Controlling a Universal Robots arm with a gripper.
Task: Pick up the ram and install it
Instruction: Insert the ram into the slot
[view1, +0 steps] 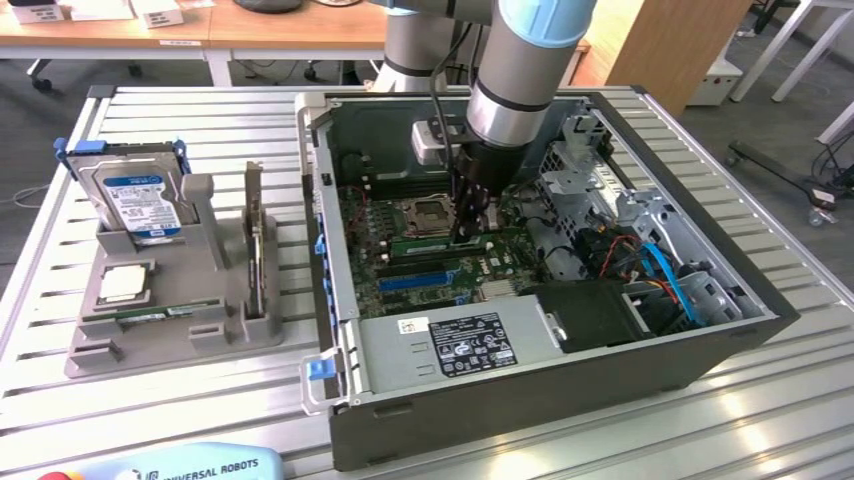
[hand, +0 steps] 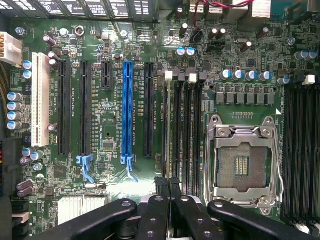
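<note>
over the memory slots (hand: 187, 130), the arm (view1: 527, 70) points straight down, end effector (hand: 168, 189) pinched shut, hold unclear.

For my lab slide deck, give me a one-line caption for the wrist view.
Shut gripper over the memory slots, between the blue expansion slot and the processor socket.

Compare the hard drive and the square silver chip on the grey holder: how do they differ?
The hard drive stands upright, while the chip lies flat. The hard drive is bigger than the chip. The hard drive carries a blue and white label; the chip has a plain silver face. Both sit in the grey holder, on the exterior view's left of the computer case.
</note>
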